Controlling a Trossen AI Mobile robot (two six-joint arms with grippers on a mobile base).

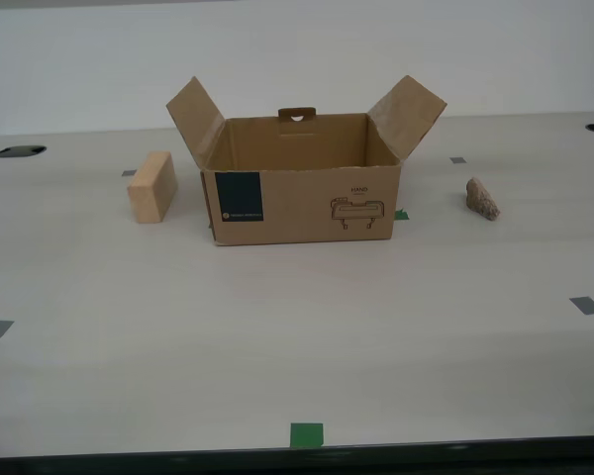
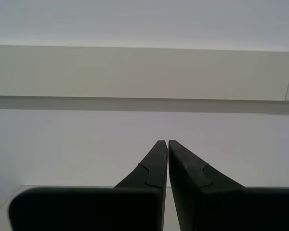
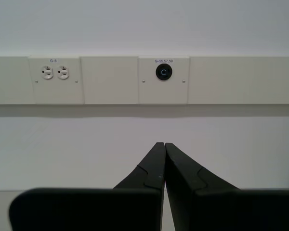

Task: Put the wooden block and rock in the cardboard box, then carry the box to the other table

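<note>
Well apart: wooden block (image 1: 151, 187), rock (image 1: 482, 198) flank cardboard box (image 1: 302, 178); grippers elsewhere.

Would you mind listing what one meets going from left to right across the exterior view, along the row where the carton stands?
Wooden block → cardboard box, open with its flaps raised → rock. All three rest apart from one another on the pale table.

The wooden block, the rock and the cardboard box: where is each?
wooden block (image 1: 151, 187): exterior view, its front face.
rock (image 1: 482, 198): exterior view, its middle.
cardboard box (image 1: 307, 203): exterior view, its front wall.
</note>
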